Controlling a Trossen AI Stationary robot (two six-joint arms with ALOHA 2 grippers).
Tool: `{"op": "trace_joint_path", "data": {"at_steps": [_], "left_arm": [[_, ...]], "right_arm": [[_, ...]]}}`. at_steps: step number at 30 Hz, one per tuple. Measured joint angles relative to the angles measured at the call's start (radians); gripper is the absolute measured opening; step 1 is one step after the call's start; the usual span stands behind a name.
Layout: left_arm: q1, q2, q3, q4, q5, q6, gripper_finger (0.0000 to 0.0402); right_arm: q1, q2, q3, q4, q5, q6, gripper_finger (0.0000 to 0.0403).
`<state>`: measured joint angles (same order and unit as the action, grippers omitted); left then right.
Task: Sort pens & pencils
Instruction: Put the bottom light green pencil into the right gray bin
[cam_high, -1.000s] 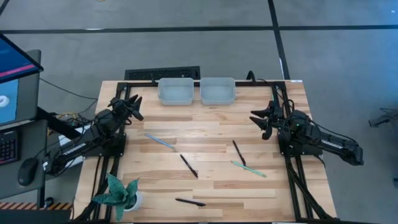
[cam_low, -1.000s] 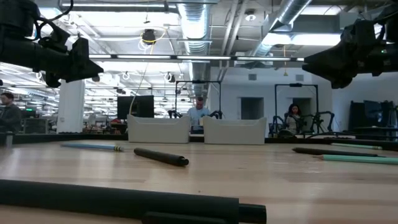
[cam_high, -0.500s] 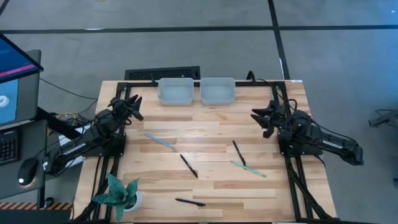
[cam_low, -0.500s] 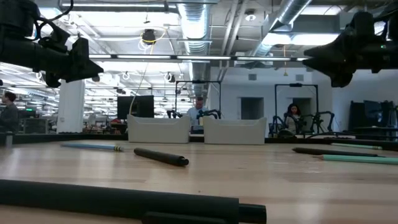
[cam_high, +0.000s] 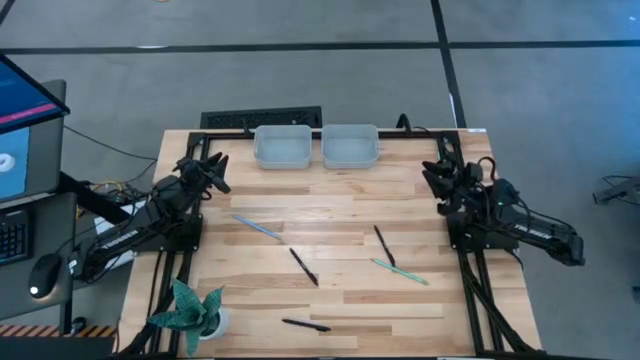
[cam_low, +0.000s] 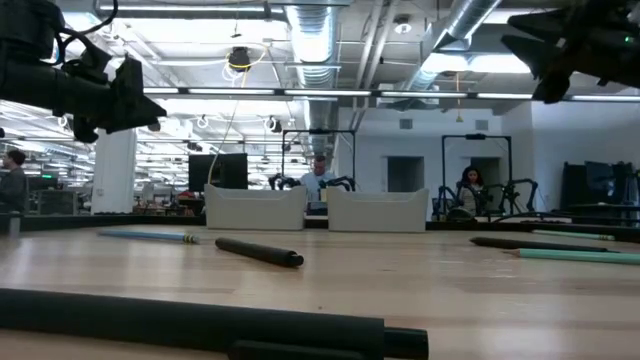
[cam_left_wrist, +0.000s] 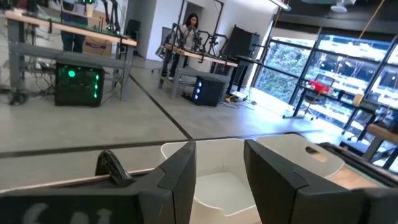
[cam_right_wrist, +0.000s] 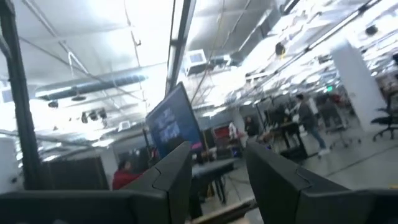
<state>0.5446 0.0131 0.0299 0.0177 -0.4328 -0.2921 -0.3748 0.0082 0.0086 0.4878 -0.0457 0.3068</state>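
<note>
Five sticks lie flat on the wooden table. In the high view they are a teal one, a black one, a black one, a teal one and a black one near the front edge. My left gripper hovers open above the table's left side, left of the bins. My right gripper is open and raised over the right side, tipped upward. In its wrist view it sees the room and its ceiling. Neither gripper touches anything.
Two pale grey bins stand side by side at the table's far edge. A small potted plant sits at the near left corner. A monitor and a mouse are off the table's left side. People show in the room beyond.
My right gripper has moved up and toward the table's far edge, and has tipped upward. My left arm and the five sticks have kept still.
</note>
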Motion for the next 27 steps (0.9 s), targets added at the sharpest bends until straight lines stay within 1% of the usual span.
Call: {"op": "trace_joint_path", "data": {"at_steps": [11,19,23,27], "left_arm": [[0.000,0.000,0.000,0.000,0.000,-0.022,0.0126],[0.000,0.000,0.000,0.000,0.000,-0.016,0.0126],[0.000,0.000,0.000,0.000,0.000,-0.017,0.0126],[0.000,0.000,0.000,0.000,0.000,-0.017,0.0126]], "right_arm": [[0.000,0.000,0.000,0.000,0.021,0.023,0.0175],[0.000,0.000,0.005,0.017,0.034,0.034,0.0209],[0.000,0.000,0.064,-0.038,0.035,0.015,0.0219],[0.000,0.000,0.170,-0.151,0.035,-0.048,0.0221]]}}
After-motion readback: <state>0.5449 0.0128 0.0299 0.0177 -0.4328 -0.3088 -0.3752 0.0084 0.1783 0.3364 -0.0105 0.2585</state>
